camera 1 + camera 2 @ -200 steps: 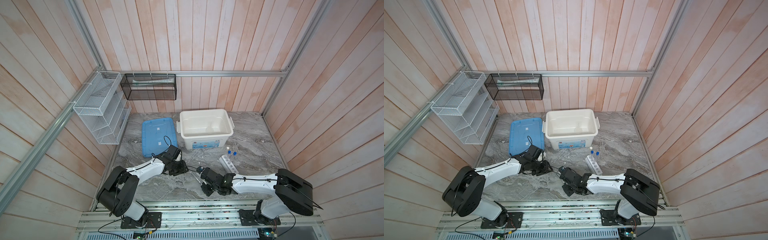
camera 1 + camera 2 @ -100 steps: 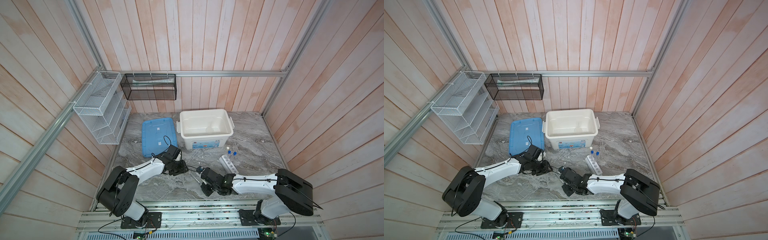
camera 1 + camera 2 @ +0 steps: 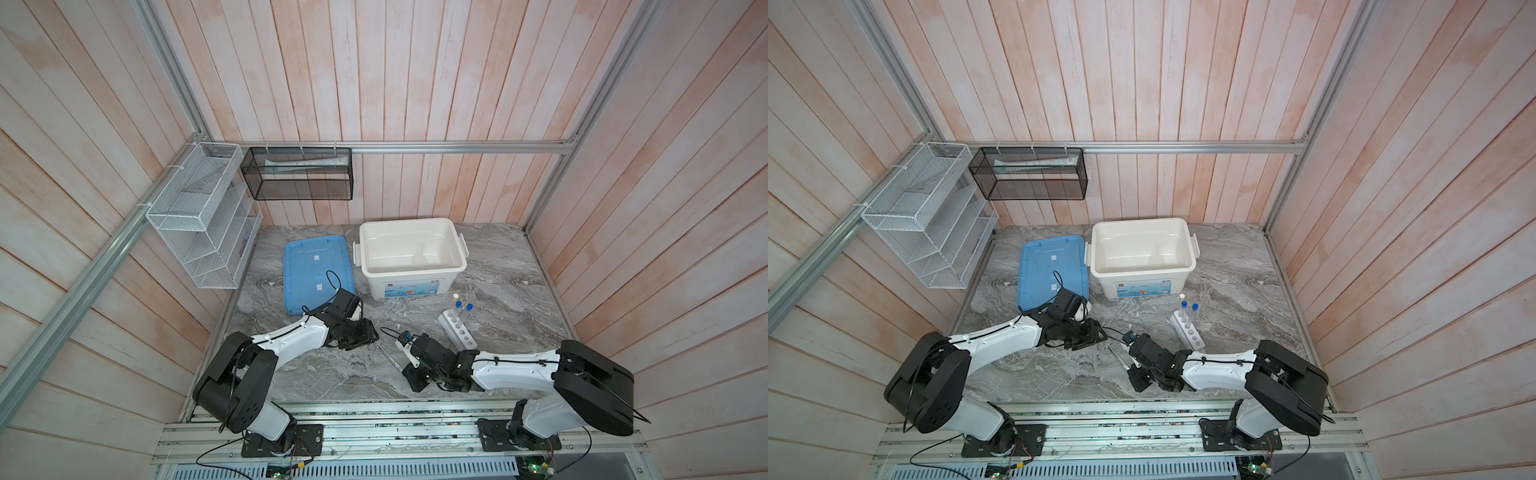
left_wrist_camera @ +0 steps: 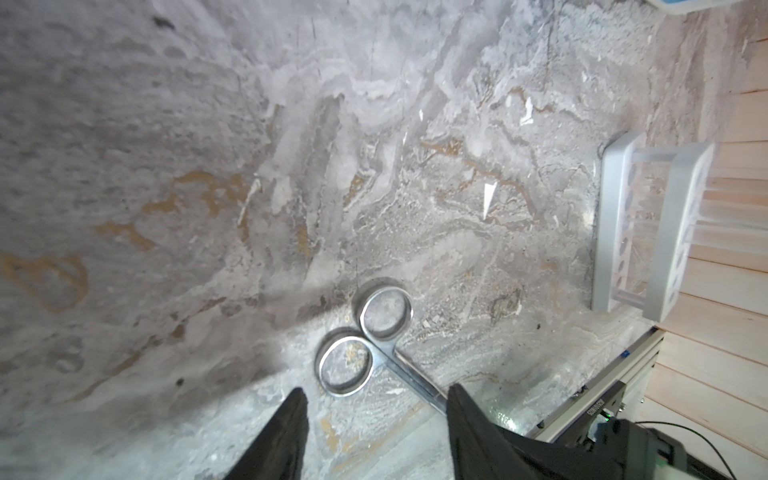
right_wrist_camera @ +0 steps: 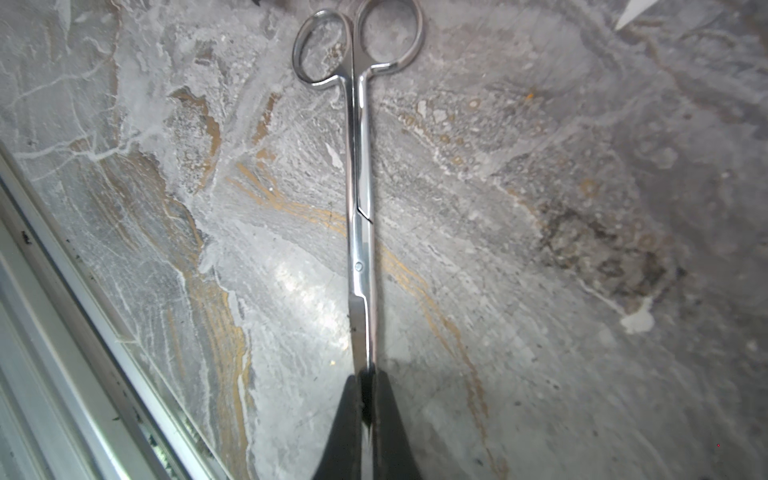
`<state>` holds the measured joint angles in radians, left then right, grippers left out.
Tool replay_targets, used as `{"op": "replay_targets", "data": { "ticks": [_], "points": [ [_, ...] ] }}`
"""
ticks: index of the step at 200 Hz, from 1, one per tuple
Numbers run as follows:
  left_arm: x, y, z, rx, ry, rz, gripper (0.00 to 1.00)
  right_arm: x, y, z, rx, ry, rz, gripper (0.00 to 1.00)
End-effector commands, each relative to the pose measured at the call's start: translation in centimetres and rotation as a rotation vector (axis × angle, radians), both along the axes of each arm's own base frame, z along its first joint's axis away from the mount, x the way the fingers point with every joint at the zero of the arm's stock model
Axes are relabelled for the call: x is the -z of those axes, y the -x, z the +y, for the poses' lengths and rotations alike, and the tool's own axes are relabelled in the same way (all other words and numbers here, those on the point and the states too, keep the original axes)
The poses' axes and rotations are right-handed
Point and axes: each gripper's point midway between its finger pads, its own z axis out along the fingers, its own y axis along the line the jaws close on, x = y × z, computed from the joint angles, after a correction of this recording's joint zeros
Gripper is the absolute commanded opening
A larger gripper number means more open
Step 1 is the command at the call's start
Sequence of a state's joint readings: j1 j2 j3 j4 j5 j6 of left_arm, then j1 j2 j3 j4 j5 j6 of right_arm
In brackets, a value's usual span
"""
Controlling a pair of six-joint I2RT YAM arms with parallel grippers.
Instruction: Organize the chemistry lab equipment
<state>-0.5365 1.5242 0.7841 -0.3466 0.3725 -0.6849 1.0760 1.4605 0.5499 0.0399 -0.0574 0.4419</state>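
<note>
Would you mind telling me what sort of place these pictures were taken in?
Most likely a mock lab bench in a robot test cell: plank walls box in a marble-look tabletop, with a tube rack and steel scissors on it.

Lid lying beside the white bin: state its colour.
The lid is light blue, clearest in both top views.

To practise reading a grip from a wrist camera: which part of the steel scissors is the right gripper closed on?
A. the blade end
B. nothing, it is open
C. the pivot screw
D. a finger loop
A: in the right wrist view the right gripper is shut on the blade end of the scissors, with pivot and loops clear of it.
</note>
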Motion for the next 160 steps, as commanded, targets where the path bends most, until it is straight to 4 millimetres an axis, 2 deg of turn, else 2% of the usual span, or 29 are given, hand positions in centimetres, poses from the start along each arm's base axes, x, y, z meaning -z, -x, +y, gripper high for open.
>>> {"op": "replay_targets", "data": {
  "ticks": [1, 40, 61, 84, 121, 160],
  "points": [
    [0.5, 0.1, -0.1, -0.001, 0.011, 0.013, 0.56, 1.4, 0.9, -0.8, -0.002, 0.028, 0.054, 0.05],
    [0.6, 0.0, 0.0, 0.000, 0.009, 0.011, 0.56, 1.1, 0.0, -1.4, 0.024, 0.085, 0.023, 0.07],
    [0.6, 0.1, -0.1, 0.003, 0.013, 0.011, 0.56, 1.4, -0.3, -1.8, 0.029, 0.141, 0.003, 0.12],
    [0.6, 0.2, 0.0, 0.002, 0.015, 0.008, 0.56, 1.9, -0.2, -1.7, 0.022, 0.178, -0.005, 0.12],
    [0.6, 0.3, 0.3, -0.004, 0.014, 0.006, 0.56, 3.5, 0.4, -1.8, 0.004, 0.224, 0.013, 0.06],
    [0.5, 0.1, 0.5, -0.005, 0.009, 0.000, 0.56, 2.2, 0.4, -1.3, 0.011, 0.148, 0.022, 0.02]
  ]
}}
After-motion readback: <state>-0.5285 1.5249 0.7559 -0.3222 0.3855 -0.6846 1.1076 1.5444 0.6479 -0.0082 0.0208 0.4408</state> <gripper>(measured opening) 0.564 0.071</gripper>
